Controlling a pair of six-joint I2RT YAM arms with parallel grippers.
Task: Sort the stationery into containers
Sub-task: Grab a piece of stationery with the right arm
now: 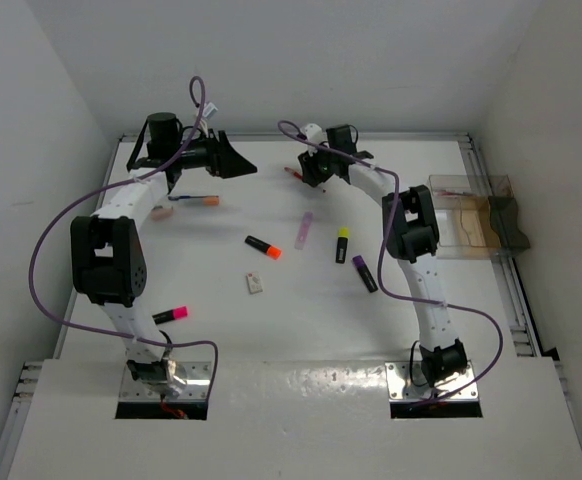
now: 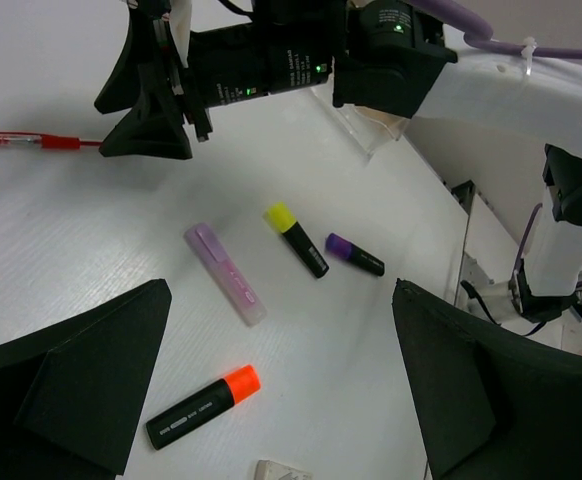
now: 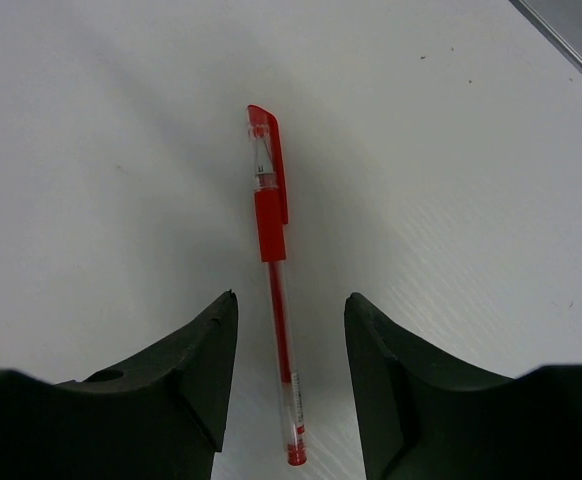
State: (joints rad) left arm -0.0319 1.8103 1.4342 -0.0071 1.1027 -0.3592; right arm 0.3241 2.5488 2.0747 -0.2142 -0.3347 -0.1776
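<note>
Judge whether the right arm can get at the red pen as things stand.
Probably yes: the right gripper hangs over the red pen, a finger either side, nothing lying against it.

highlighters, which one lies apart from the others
The pink-capped highlighter, alone beside the left arm; the orange-capped, yellow-capped and purple-capped ones lie grouped mid-table.

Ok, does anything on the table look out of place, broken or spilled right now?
Nothing looks broken or spilled. The one outlier is the pink-capped highlighter, lying alone near the left arm's base, well away from the rest loose mid-table. The red pen lies flat inside the closing right gripper, untouched.
</note>
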